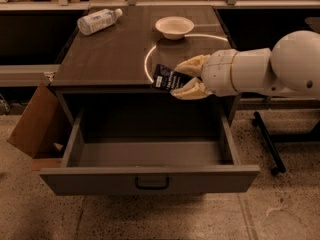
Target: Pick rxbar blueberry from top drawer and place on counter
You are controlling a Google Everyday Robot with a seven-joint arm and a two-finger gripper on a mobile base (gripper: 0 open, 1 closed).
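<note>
Over the near edge of the counter (105, 54), right of centre, my gripper (177, 82) has its jaws clamped on the rxbar blueberry (166, 78), which is held tilted. Below it, the top drawer (150, 180) stands pulled out. Farther back I see a bowl (174, 27) and, far left, a water bottle (97, 21) lying down. A cardboard box (27, 129) sits left of the drawer.

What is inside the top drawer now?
Only the bare floor of the top drawer shows; the strip behind its front panel is hidden. The rxbar blueberry is outside, held in the claw at the front edge of the counter.
</note>
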